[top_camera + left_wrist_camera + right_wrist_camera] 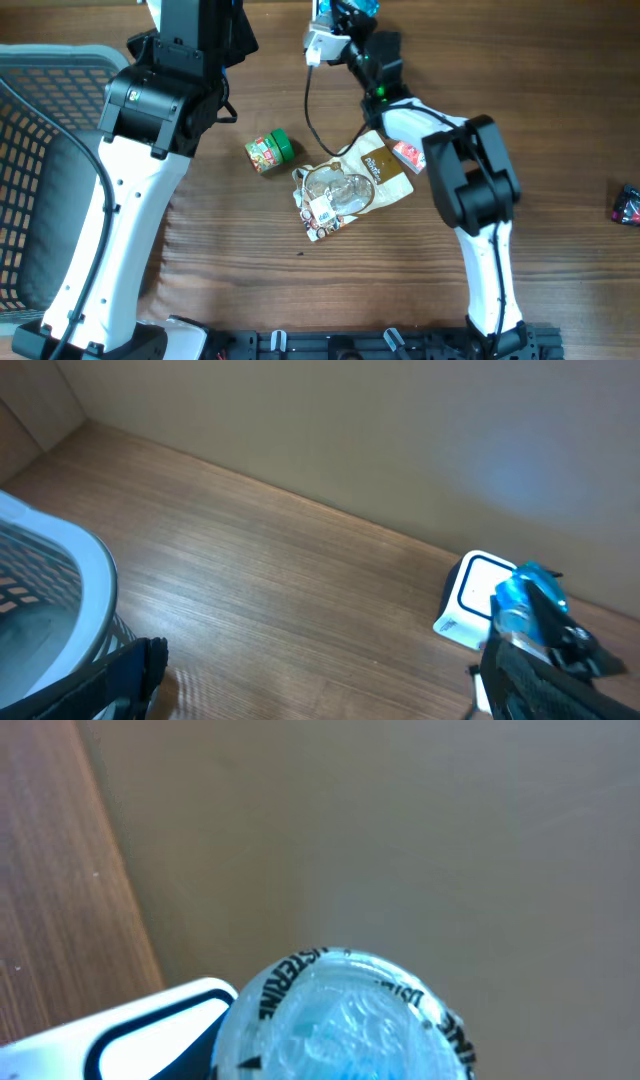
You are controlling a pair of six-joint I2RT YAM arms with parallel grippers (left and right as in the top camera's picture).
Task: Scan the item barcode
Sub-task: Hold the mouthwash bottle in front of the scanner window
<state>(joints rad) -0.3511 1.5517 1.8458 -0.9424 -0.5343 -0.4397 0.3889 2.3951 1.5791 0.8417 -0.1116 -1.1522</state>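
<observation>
At the centre of the overhead view, crinkled glossy pouches (335,195) lie heaped on the wood-grain table (560,130). A green-lidded jar (268,151) sits just to their left, and a mesh basket (40,150) is at the far left. At the top edge, the right gripper (348,14) pinches a clear, round, bluish bottle (340,1020) beside the white scanner (320,44). The left gripper (315,685) has its fingers spread wide and holds nothing.

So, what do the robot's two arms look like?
Both are alike: the left arm and the right arm have long white shells joined by blocky black joint housings. A thin black cable runs along each white shell. A small green light glows on a black segment of the left arm.
</observation>
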